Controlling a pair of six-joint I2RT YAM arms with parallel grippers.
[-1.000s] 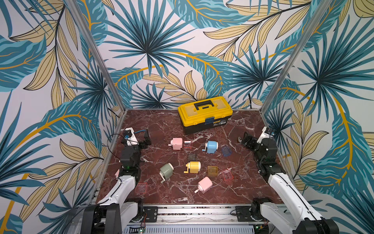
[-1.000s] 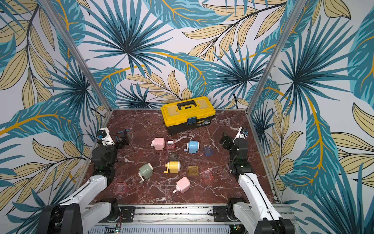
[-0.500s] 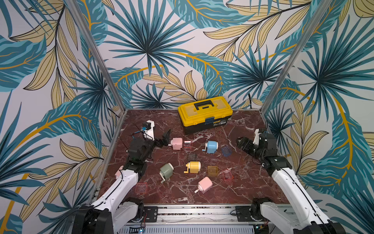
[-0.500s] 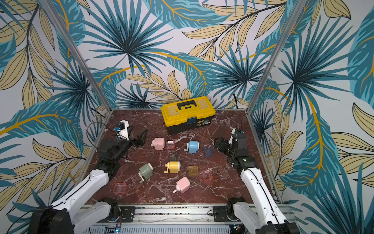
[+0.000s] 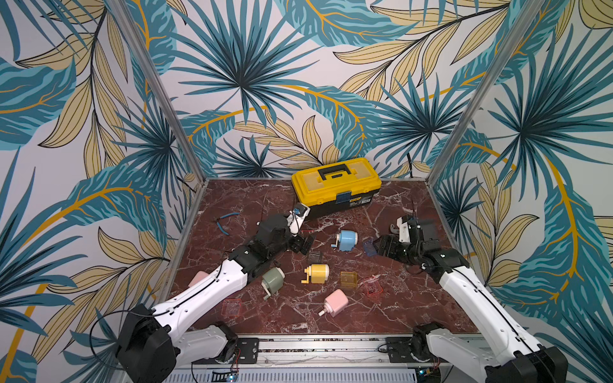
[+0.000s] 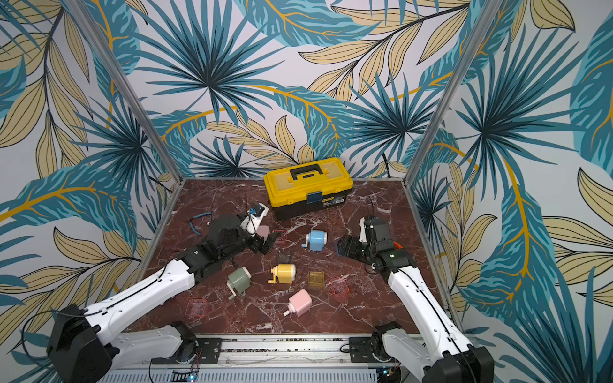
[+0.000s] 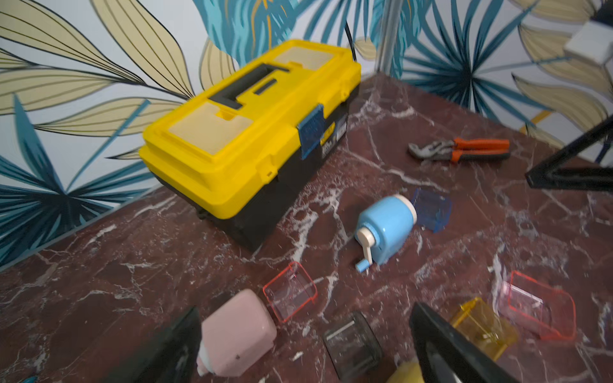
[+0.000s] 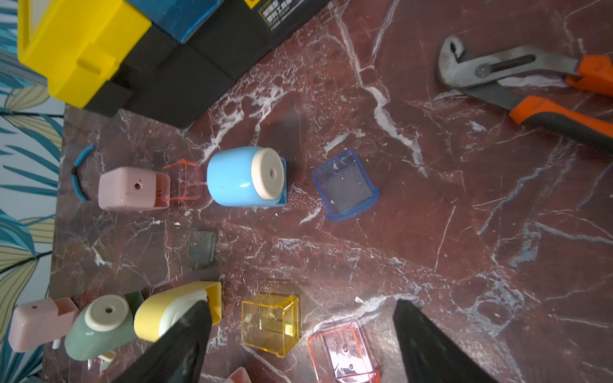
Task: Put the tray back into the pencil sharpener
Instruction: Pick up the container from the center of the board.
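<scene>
Several pencil sharpeners lie on the marble table: blue [image 5: 346, 239], yellow [image 5: 316, 273], green [image 5: 272, 280] and pink [image 5: 335, 302]. Loose trays lie among them: blue [image 5: 369, 247], yellow [image 5: 349, 279], red [image 5: 373, 287], dark [image 7: 353, 345] and another red [image 7: 290, 291]. My left gripper [image 5: 305, 243] is open over a second pink sharpener [image 7: 237, 336] and the dark tray. In the right wrist view my right gripper [image 8: 305, 345] is open, with the yellow tray [image 8: 270, 323] and a red tray [image 8: 343, 354] showing between its fingers. In a top view it [image 5: 381, 247] is beside the blue tray. Neither gripper holds anything.
A shut yellow toolbox [image 5: 336, 184] stands at the back. Orange-handled pliers [image 8: 530, 86] lie at the back right, a blue-handled tool [image 5: 227, 220] at the back left. A red tray [image 5: 231, 306] lies front left. A third pink sharpener [image 5: 199, 277] sits behind my left arm.
Both arms have swung in from the table's sides toward the middle. The left gripper now hovers by the back pink sharpener, the right by the blue tray. The right jaws narrowed slightly.
</scene>
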